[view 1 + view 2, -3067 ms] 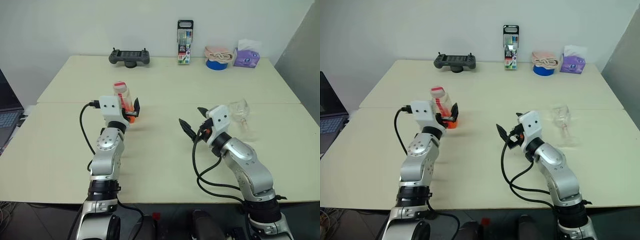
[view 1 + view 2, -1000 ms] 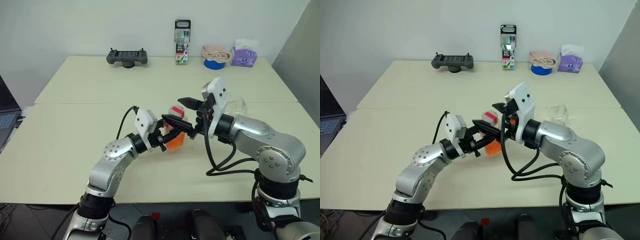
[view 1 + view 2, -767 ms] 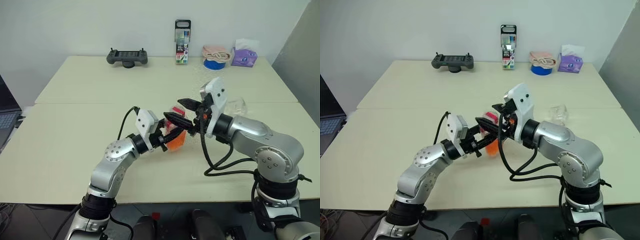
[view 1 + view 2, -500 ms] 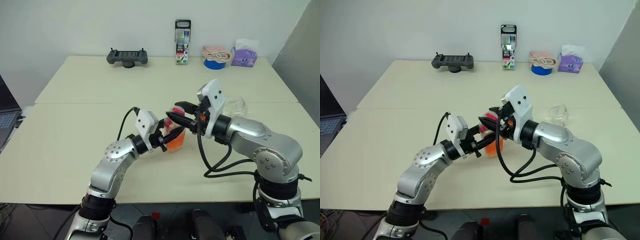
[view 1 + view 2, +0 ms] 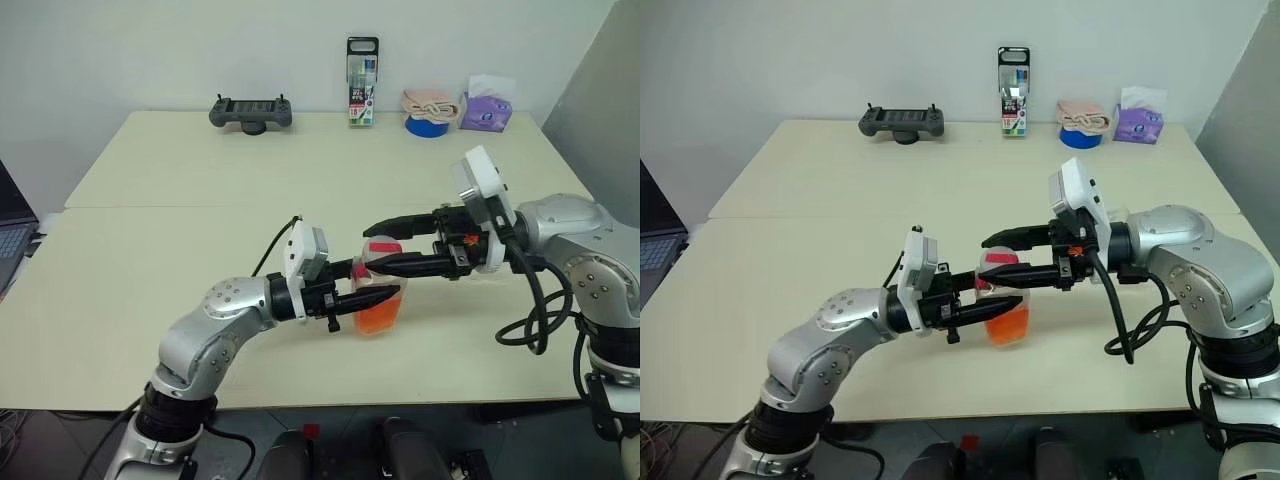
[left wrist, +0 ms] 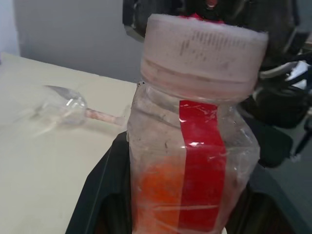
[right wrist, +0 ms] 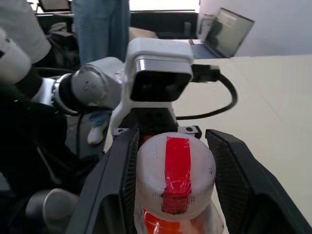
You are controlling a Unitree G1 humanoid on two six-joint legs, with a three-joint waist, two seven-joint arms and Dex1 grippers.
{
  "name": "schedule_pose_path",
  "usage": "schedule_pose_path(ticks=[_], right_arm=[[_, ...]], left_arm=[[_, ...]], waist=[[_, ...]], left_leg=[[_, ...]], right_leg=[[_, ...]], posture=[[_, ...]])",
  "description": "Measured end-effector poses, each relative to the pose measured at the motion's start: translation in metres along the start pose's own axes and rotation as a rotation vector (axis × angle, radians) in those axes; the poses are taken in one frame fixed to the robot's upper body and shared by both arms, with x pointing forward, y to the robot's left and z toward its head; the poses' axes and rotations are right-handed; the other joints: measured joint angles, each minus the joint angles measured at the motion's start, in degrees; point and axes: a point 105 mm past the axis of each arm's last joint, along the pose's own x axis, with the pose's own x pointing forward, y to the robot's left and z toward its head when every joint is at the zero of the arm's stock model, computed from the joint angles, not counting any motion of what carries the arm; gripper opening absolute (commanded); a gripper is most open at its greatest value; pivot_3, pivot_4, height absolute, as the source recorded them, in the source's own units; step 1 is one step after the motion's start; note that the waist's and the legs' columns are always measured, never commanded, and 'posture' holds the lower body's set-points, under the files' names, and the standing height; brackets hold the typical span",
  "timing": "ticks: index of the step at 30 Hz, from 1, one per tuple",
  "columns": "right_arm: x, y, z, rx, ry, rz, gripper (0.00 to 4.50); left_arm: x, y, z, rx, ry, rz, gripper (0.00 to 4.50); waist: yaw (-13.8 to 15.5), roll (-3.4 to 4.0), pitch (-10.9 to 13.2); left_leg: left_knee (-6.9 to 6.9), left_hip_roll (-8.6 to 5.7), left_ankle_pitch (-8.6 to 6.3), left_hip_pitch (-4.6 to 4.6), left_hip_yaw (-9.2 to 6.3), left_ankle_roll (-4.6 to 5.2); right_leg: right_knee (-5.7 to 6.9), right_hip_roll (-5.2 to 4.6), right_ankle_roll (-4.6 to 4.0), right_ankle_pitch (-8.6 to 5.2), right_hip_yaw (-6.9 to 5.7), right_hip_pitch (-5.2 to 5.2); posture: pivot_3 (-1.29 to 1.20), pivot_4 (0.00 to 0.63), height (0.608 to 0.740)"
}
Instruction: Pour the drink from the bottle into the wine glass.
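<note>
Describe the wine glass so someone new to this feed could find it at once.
Start at the cream table and follow the right arm out from the orange-filled bottle held in the middle. The wine glass lies tipped on its side on the tabletop just beyond that arm. It is the only clear stemmed item, empty, unlike the capped bottle.

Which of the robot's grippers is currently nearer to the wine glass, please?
The right. The right gripper reaches left from an arm beside the wine glass, its fingers flanking the bottle cap. The left gripper clamps the bottle body, farther from it.
</note>
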Motion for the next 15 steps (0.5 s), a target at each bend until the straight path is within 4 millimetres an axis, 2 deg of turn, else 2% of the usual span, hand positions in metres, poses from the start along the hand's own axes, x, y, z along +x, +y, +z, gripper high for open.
schedule_pose_path(ticks=[2, 8, 15], right_arm=[[0.001, -0.002, -0.003, 0.003, 0.005, -0.004, 1.84], [0.007, -0.01, -0.001, -0.008, -0.008, -0.111, 3.9], [0.013, -0.014, -0.002, 0.007, 0.003, -0.317, 3.9]], left_arm=[[-0.001, 0.002, -0.002, 0.0, 0.011, 0.011, 1.79], [0.0, 0.021, -0.001, 0.067, -0.02, 0.097, 1.79], [-0.001, 0.035, -0.004, 0.119, -0.03, 0.166, 1.79]], waist=[[0.16, -0.01, 0.04], [0.47, -0.05, 0.07], [0.54, -0.05, 0.07]], left_leg=[[0.04, -0.02, 0.01, -0.03, 0.03, -0.01], [0.05, -0.12, 0.01, -0.08, 0.02, -0.03], [0.02, -0.12, 0.01, -0.13, -0.05, -0.04]], right_leg=[[-0.01, -0.02, 0.0, 0.0, 0.03, 0.0], [-0.08, -0.17, -0.26, 0.16, 0.06, 0.0], [-0.1, -0.19, -0.26, 0.16, 0.07, -0.05]], posture=[[0.0, 0.15, 0.74], [0.0, 0.15, 0.74], [0.0, 0.15, 0.74]])
